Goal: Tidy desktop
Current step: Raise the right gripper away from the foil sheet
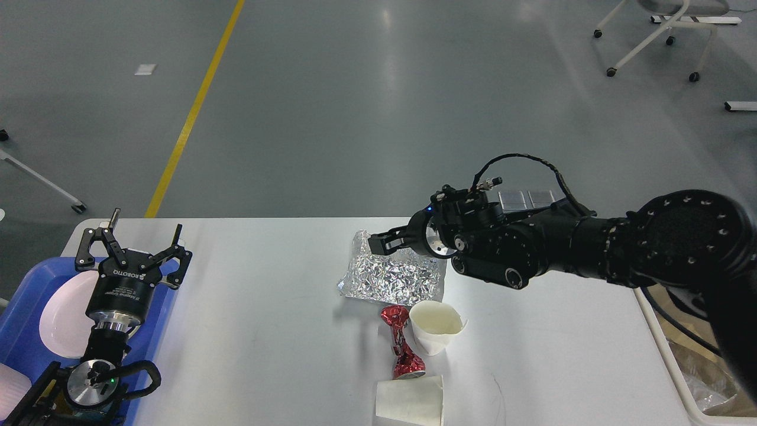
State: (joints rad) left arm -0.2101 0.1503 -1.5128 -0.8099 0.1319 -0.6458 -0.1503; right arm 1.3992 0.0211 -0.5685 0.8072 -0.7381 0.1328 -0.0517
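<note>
Reaching in from the right, the right hand (378, 244) hovers over the foil's (393, 275) far right corner, grip unreadable. The foil lies crosswise mid-desk (266, 307), with a red wrapper (402, 343) and two cups (436, 325) nearer me. The left hand (133, 242), released, hangs far off over the blue tray (18, 331). Grey floor lies beyond.
</note>
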